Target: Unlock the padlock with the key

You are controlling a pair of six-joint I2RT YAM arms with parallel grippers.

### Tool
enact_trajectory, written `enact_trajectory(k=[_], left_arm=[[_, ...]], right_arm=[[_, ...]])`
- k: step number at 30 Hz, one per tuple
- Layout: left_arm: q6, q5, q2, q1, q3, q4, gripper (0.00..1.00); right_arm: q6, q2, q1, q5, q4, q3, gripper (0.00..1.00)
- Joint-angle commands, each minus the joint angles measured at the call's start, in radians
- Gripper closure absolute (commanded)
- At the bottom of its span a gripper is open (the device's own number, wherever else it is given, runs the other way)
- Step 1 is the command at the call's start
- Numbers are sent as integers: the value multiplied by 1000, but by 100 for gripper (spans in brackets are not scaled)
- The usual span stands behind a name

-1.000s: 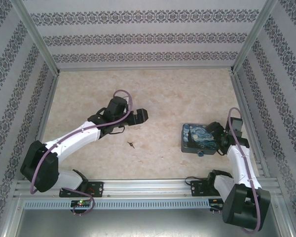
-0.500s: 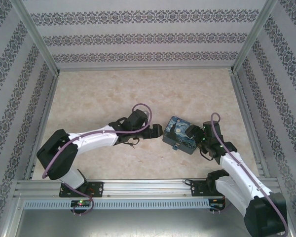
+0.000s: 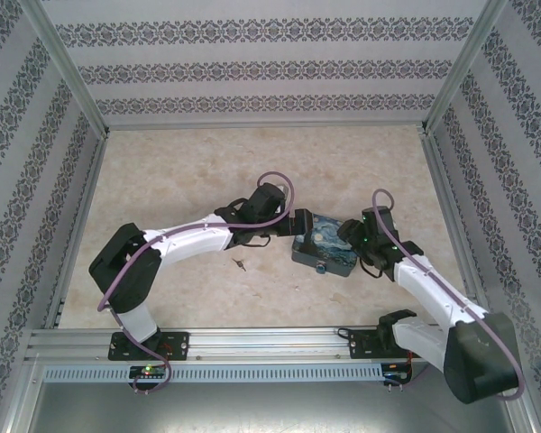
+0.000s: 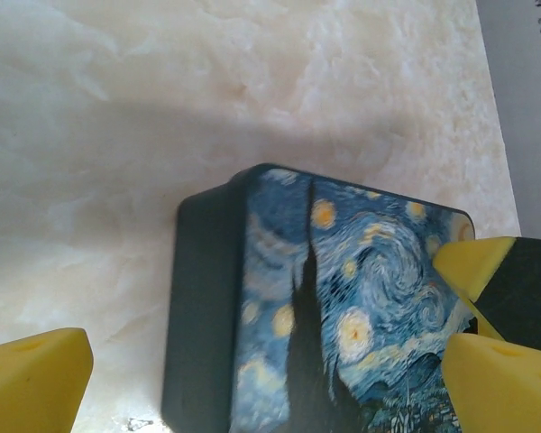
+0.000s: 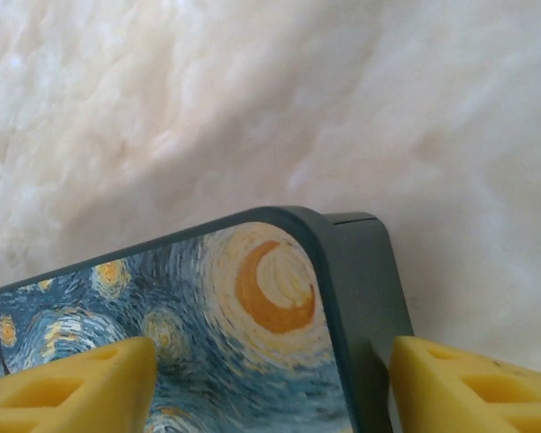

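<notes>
Blue-and-yellow print box [image 3: 329,245] looks braced between your left tool [image 3: 299,223] and right tool [image 3: 353,236], the left spread wide, the right closing on the box's edge; next, grasp the thin dark key [image 3: 241,263].

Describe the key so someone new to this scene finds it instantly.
On the marble-look table, look just left of the painting-print box, on the near side of the left arm. The key is a tiny dark sliver lying alone on bare tabletop, far smaller than the box.
</notes>
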Motion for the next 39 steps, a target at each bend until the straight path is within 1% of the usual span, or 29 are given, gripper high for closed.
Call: enact_trajectory(k=[1,7,12,16,20,26,32,35,39], left_arm=[[-1,14,8,37,-28,18,1],[-33,10,-93,79,-175,65,1],[-67,12,-179,81,-285,112,1],[-115,37,-206,81,-334,179,0],[-138,67,-190,81,-319,213,0],[-96,42,-162,90,-244,168,1],[-70,46,-124,139,-192,160,1],[-69,70,-100,172,-179,168,1],[-62,74,-85,198,-165,167,1]], right_arm=[[45,48,72,6,83,48,34],[93,161,185,44,136,113,34],[120,239,258,66,167,159,34],[135,293,298,77,185,196,34],[141,338,310,77,192,238,34],[157,389,312,83,205,287,35],[172,458,309,94,214,344,35],[186,493,305,105,219,365,34],[214,535,299,92,244,385,33]])
